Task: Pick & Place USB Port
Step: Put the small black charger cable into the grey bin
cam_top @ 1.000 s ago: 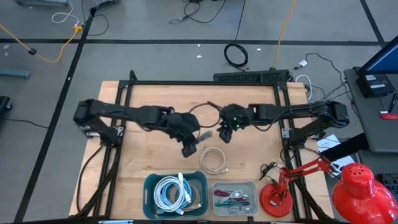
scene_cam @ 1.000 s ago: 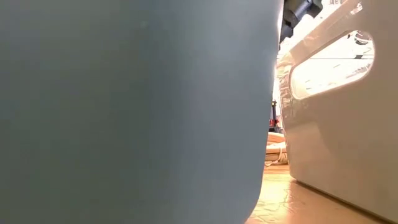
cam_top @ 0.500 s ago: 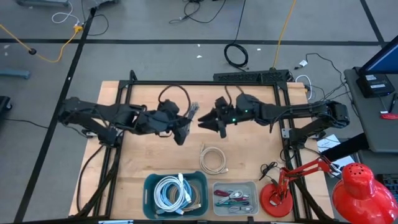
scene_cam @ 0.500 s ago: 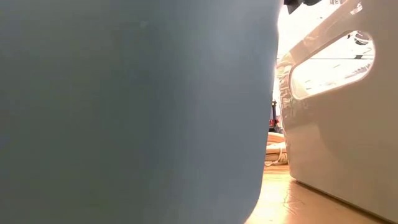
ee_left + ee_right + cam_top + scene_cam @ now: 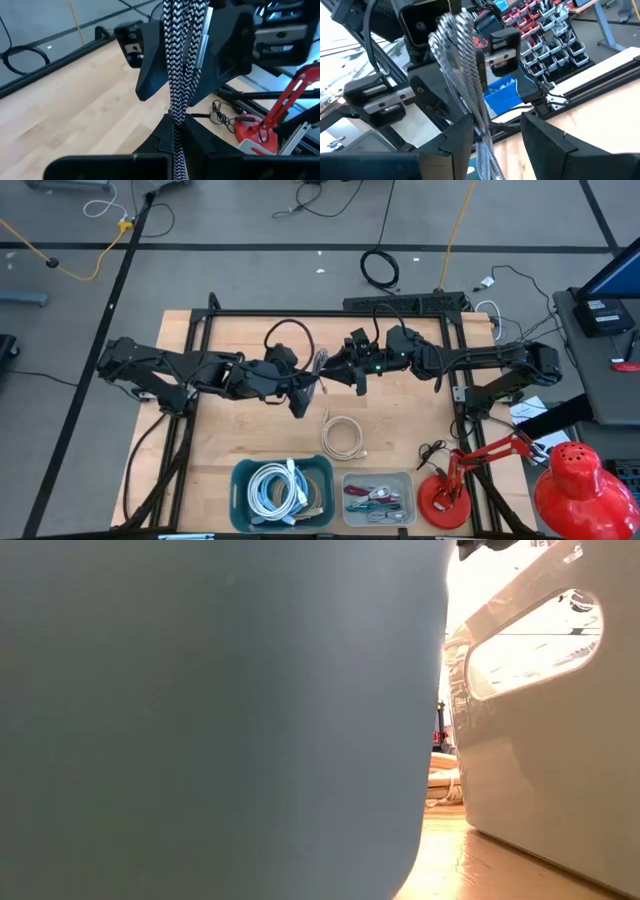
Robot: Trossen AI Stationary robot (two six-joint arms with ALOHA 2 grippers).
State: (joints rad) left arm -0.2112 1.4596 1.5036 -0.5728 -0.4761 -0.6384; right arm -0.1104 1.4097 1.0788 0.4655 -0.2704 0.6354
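A black-and-white braided USB cable (image 5: 319, 364), bundled into several strands, is held up over the table's middle. My left gripper (image 5: 309, 383) is shut on it; in the left wrist view the cable (image 5: 179, 60) rises out of that gripper (image 5: 179, 134). My right gripper (image 5: 341, 370) faces it from the right, open. Its two fingers stand on either side of the cable (image 5: 462, 75), around the right gripper's own gap (image 5: 492, 137). I cannot tell whether the right fingers touch the strands. A white coiled cable (image 5: 343, 435) lies flat on the wood below. My left gripper pinches the braided bundle (image 5: 177, 117) between its two fingers, several strands together. The strands stand up out of the fingers, lifted clear of the table. The bundle's lower part is hidden behind the gripper.
A blue bin (image 5: 243, 480) with white cables and a grey tray (image 5: 409, 480) with small parts sit at the near edge. The bin's wall (image 5: 200, 720) and the tray's wall (image 5: 540, 740) block most of the low view. A red lamp (image 5: 446, 498) stands near right.
My left gripper has risen from low over the table and moved toward the far edge, carrying the braided cable up with it. My right gripper has moved left and toward the far edge, up to the cable, so that its fingers now stand around the strands.
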